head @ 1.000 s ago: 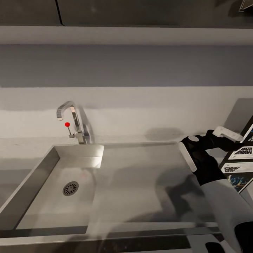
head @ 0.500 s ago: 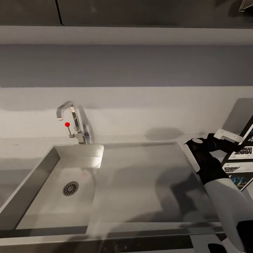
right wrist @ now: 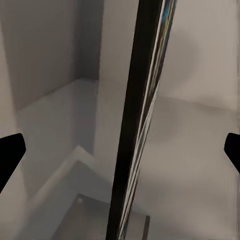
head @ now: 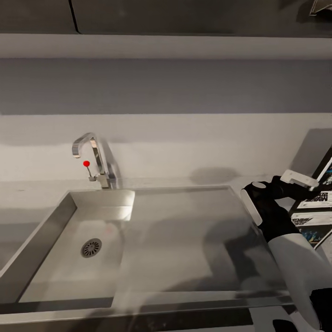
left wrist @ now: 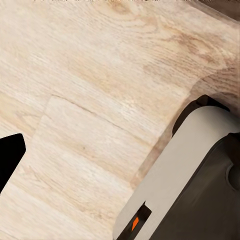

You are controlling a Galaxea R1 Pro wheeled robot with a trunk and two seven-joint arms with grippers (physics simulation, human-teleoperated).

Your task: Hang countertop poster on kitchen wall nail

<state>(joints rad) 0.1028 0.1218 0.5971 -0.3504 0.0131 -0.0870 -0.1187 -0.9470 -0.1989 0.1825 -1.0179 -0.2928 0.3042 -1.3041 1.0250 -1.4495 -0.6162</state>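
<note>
The poster (head: 317, 216) leans against the wall at the right end of the light-grey kitchen countertop (head: 184, 221), with its black frame, white border and dark blue artwork partly cut off by the head view's edge. My right gripper (head: 310, 186) is open at the poster's near edge. In the right wrist view the poster (right wrist: 142, 100) is seen edge-on, standing between the two dark fingertips (right wrist: 10, 152), and the jaws stand wide apart on either side of it. My left gripper (left wrist: 120, 155) hangs open over a wooden floor. The wall nails are out of view.
A square steel sink (head: 78, 240) with a drain is set into the worktop at the left, and a curved tap (head: 94, 154) with a red knob stands behind it. Dark wall cabinets (head: 184, 16) hang above the grey wall. The robot's base (left wrist: 190, 185) sits beside my left gripper.
My right arm has moved only slightly right, with the gripper still at the poster's edge. The head camera has shifted slightly, so the sink and tap sit a little further left.
</note>
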